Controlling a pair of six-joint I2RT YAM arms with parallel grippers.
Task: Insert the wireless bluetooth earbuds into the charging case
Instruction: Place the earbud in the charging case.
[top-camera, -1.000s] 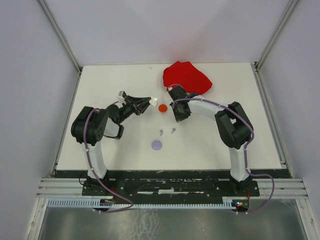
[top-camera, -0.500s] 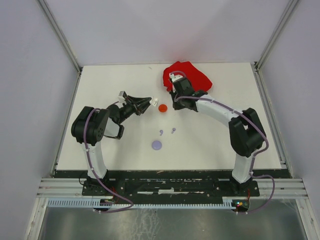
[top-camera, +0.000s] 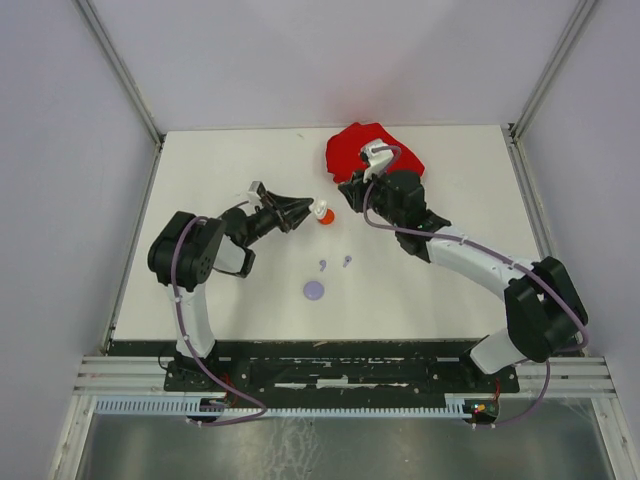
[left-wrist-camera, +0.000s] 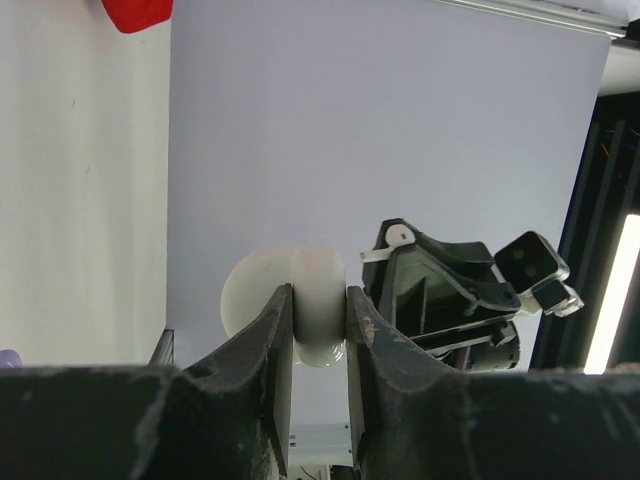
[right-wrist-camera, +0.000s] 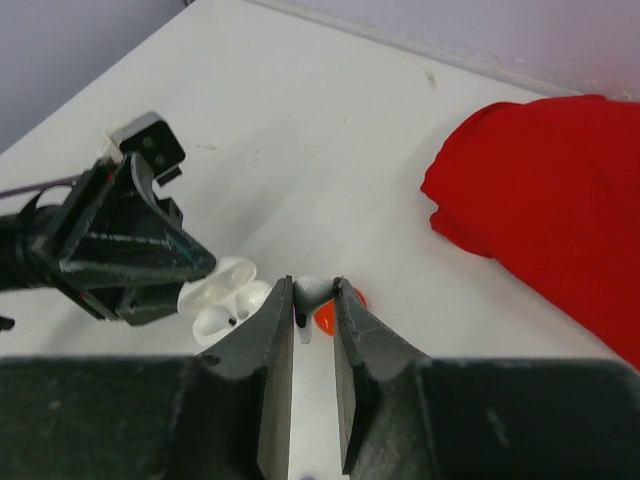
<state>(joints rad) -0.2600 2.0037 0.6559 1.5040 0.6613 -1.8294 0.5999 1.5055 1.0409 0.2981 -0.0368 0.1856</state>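
Charging case: white charging case (right-wrist-camera: 222, 297), lid open, just left of the right gripper's fingers; what sits in its wells cannot be told.
Left gripper (left-wrist-camera: 318, 298): clamped on the white charging case.
Right gripper (right-wrist-camera: 312, 297): pinching a white earbud (right-wrist-camera: 313, 289), over the red round case (right-wrist-camera: 326, 319).
Table (top-camera: 220, 180): a lilac earbud (top-camera: 323, 265) and a second lilac earbud (top-camera: 346, 262) lie loose nearer the bases. The lilac round case (top-camera: 314, 290) lies nearer still.
Far right: red cloth (top-camera: 375, 150).
Hidden: the fingers cover most of the white earbud and part of the red round case.
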